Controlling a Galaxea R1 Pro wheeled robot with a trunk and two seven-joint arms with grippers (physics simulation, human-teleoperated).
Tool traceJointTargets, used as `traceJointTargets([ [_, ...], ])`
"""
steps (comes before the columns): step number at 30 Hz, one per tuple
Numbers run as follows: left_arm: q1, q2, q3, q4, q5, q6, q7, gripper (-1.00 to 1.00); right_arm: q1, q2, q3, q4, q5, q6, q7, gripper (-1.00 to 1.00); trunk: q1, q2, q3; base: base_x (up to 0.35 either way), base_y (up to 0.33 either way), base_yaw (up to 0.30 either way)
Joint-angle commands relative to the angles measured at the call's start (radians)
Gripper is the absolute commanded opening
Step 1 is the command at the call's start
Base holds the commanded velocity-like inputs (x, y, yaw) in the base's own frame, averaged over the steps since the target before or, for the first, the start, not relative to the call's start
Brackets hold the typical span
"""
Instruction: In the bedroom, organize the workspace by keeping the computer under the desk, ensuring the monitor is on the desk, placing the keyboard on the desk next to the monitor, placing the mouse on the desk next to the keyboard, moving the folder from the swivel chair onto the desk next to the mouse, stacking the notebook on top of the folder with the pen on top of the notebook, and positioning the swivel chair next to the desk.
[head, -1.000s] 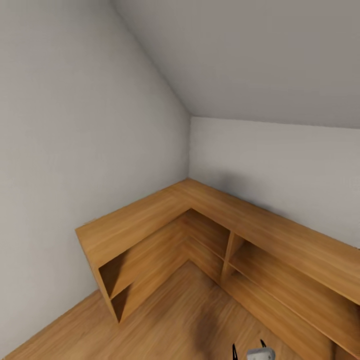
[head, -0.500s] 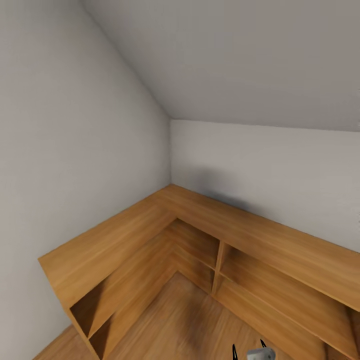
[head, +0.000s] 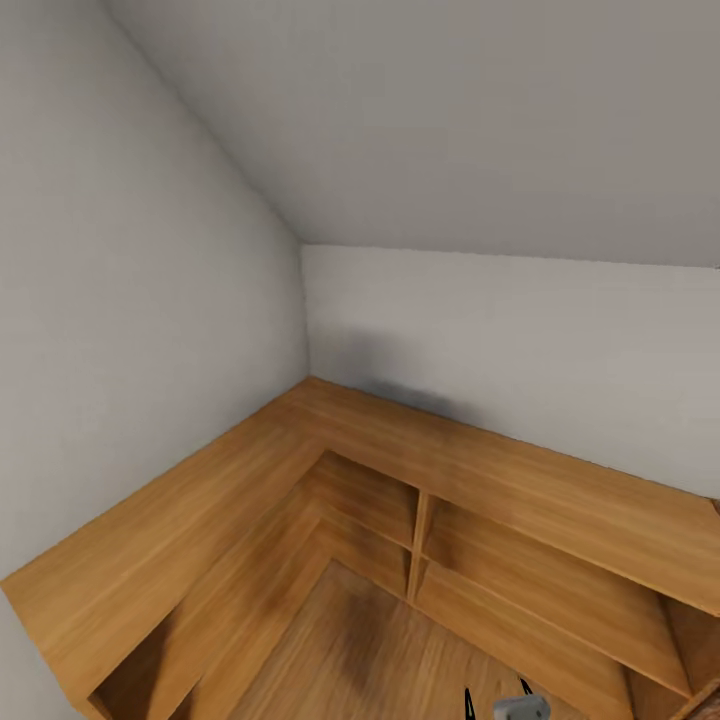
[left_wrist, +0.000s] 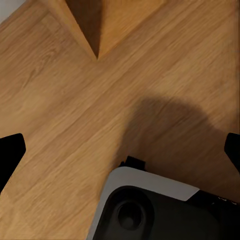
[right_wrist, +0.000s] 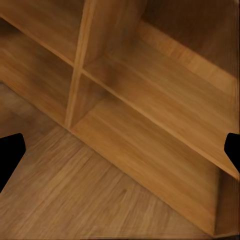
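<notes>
- Left: my left tool (left_wrist: 120, 150) hangs over the wooden floor (left_wrist: 65, 100), fingers (left_wrist: 10, 150) wide apart at the frame's two edges, nothing between them. A white and black part of my own body (left_wrist: 150, 210) sits below it, with a dark shadow on the boards beside.
- Centre, head view: an L-shaped oak shelf unit (head: 330, 450) runs along both grey walls (head: 130, 330) and meets in the corner under a sloped ceiling (head: 450, 130). Its open compartments hold nothing visible.
- None of the task's things are in sight here: no desk, chair, folder or monitor.
- Right: my right tool (right_wrist: 120, 150) faces the shelf unit's lower compartments, fingers (right_wrist: 10, 150) spread wide, gripping nothing. Its tip (head: 520, 708) pokes into the head view's bottom edge.
</notes>
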Motion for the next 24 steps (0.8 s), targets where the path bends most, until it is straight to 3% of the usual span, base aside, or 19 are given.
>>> traceJointTargets([
  [1, 0.0, 0.001, -0.008, -0.002, 0.007, -0.002, 0.007, 1.0, -0.001, 0.001, 0.008, 0.002, -0.004, -0.002, -0.005, 1.0, 0.0, -0.001, 0.0, 0.02, 0.019, -0.27],
  [10, 0.0, 0.002, -0.007, -0.002, 0.008, -0.002, 0.007, 1.0, -0.001, 0.001, 0.008, 0.002, -0.004, -0.002, -0.005, 1.0, 0.0, -0.001, 0.005, 0.004, 0.022, -0.271],
  [24, 0.0, 0.002, -0.008, -0.002, 0.008, -0.002, 0.005, 1.0, -0.001, 0.001, 0.007, 0.0, -0.009, -0.002, -0.005, 1.0, 0.0, -0.001, 0.014, 0.0, 0.189, -0.271],
])
